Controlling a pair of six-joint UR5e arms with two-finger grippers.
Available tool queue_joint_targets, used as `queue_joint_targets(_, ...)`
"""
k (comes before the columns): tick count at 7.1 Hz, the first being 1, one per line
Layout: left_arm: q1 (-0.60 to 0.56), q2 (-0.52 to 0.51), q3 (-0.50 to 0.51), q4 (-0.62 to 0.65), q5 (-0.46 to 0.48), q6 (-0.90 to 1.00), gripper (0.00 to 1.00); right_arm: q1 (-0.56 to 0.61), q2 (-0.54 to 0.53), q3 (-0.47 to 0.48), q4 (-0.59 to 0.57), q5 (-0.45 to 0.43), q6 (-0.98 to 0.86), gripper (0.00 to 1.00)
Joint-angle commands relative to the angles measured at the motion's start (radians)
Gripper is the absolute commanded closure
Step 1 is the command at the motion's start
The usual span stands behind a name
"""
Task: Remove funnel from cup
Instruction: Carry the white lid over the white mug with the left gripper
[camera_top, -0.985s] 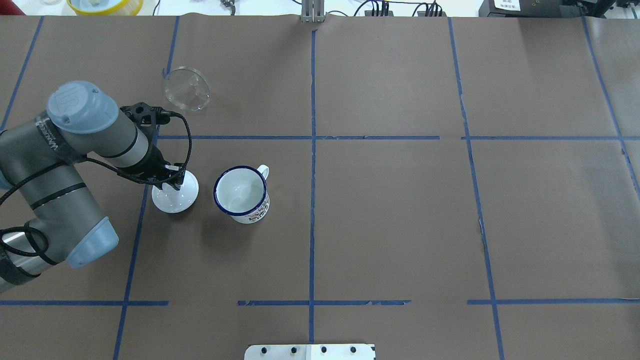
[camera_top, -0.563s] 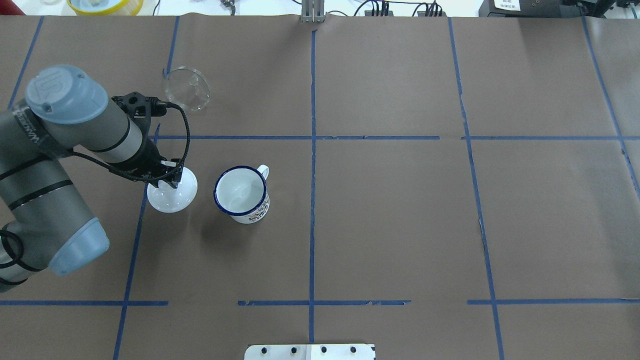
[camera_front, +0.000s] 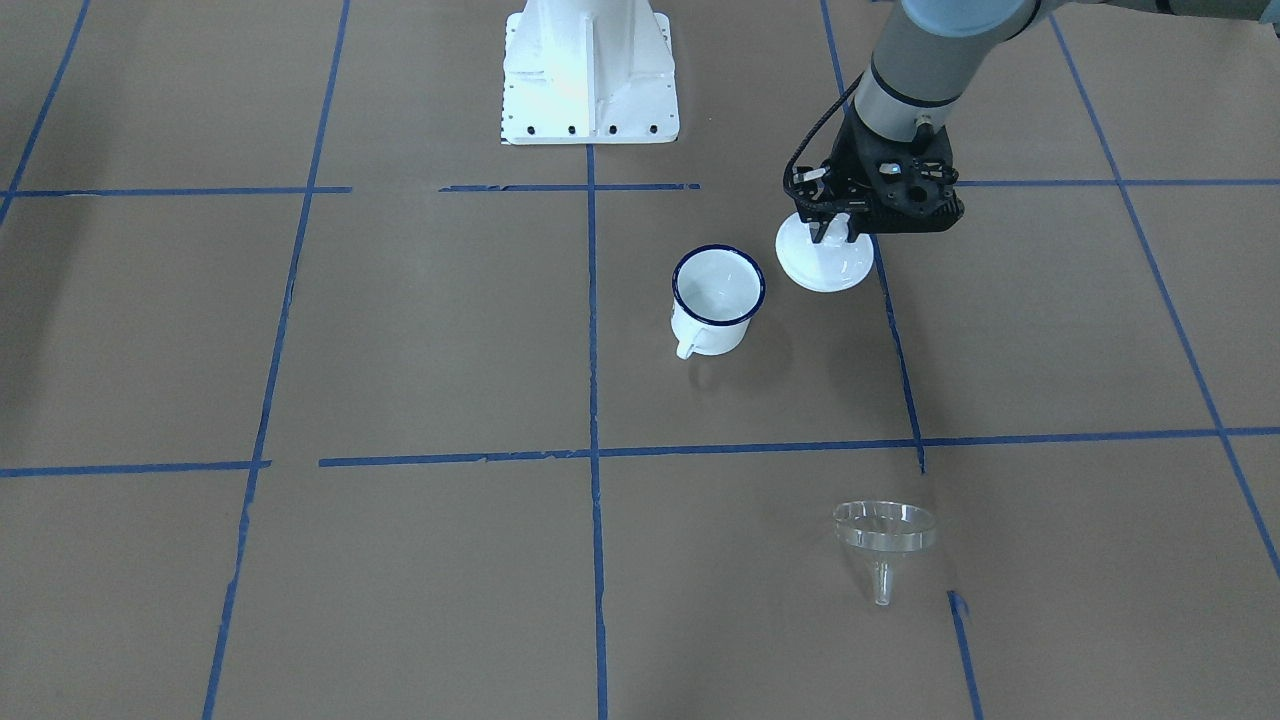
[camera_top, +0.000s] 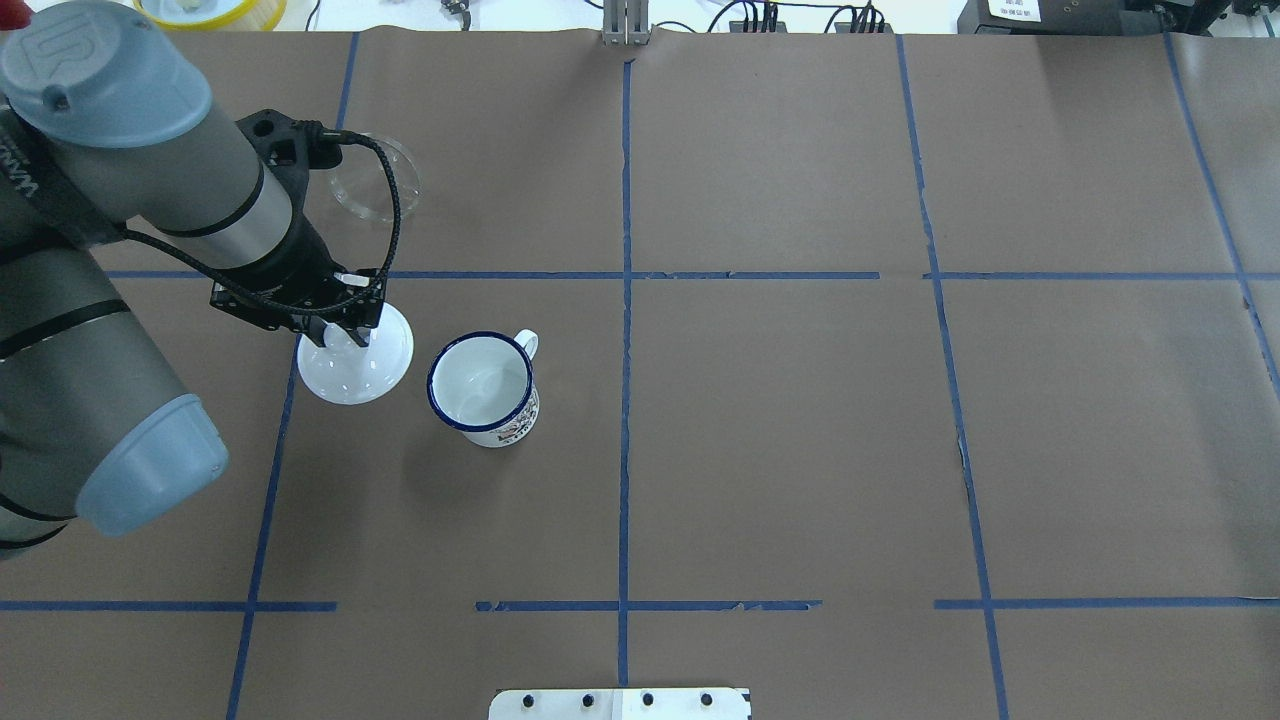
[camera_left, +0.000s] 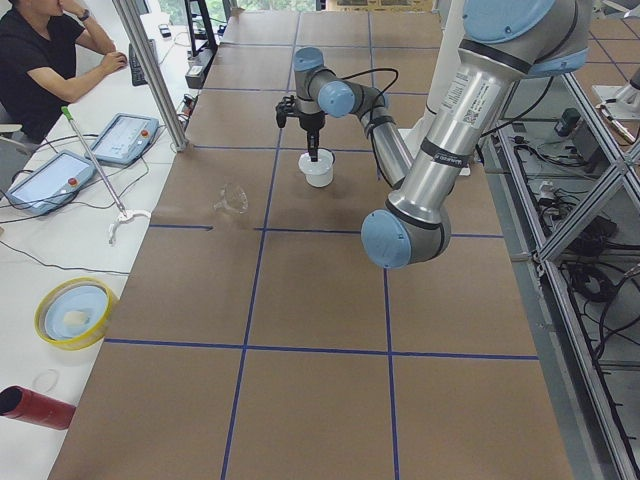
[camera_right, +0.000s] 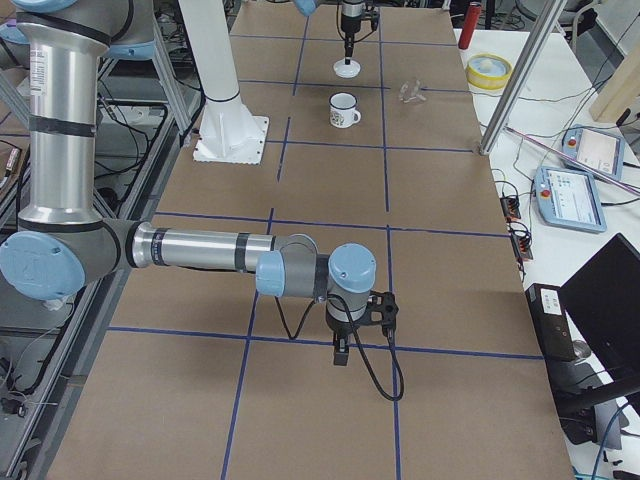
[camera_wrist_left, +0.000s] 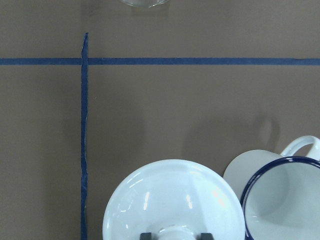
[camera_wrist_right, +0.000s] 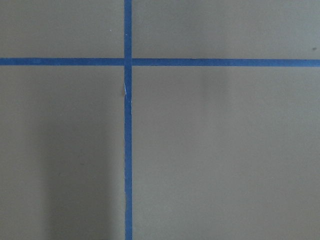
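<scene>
The clear funnel (camera_top: 395, 195) lies on the table on its own, far-left of the cup, and also shows in the front view (camera_front: 885, 528). The white cup (camera_top: 480, 385) with a blue rim stands upright and empty (camera_front: 717, 300). My left gripper (camera_top: 340, 335) is shut on the knob of a white domed lid (camera_top: 358, 368) and holds it above the table, just left of the cup. The left wrist view shows the lid (camera_wrist_left: 172, 200) beside the cup (camera_wrist_left: 280, 200). My right gripper (camera_right: 342, 352) shows only in the exterior right view; I cannot tell its state.
Blue tape lines (camera_top: 625, 300) divide the brown paper table cover. The robot's white base plate (camera_front: 590, 75) is at the near edge. A yellow bowl (camera_left: 72, 312) and a red cylinder (camera_left: 35, 408) sit off the table's far edge, at the left.
My left gripper has risen with the white lid in it and shifted slightly away from the robot. The cup and the funnel have not moved.
</scene>
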Motion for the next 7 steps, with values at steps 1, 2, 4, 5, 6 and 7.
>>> queue_joint_targets(1,0.088,-0.068,0.020,0.009,-0.028,-0.135,1.00,0.000,0.000,-0.001,0.000,0.000,0.000,0.00)
queue_joint_targets(2,0.103,-0.100,0.066,-0.014,-0.028,-0.157,1.00,0.000,0.000,0.000,0.000,0.000,0.000,0.00)
queue_joint_targets(4,0.117,-0.145,0.199,-0.125,0.022,-0.217,1.00,0.000,0.000,0.000,0.000,0.000,0.000,0.00)
queue_joint_targets(5,0.123,-0.147,0.206,-0.129,0.046,-0.216,1.00,0.000,0.000,0.000,0.000,0.000,0.000,0.00)
queue_joint_targets(6,0.121,-0.144,0.206,-0.129,0.047,-0.211,1.00,0.000,0.000,0.000,0.000,0.000,0.000,0.00)
queue_joint_targets(7,0.121,-0.142,0.212,-0.131,0.047,-0.208,1.00,0.000,0.000,0.000,0.000,0.000,0.000,0.00)
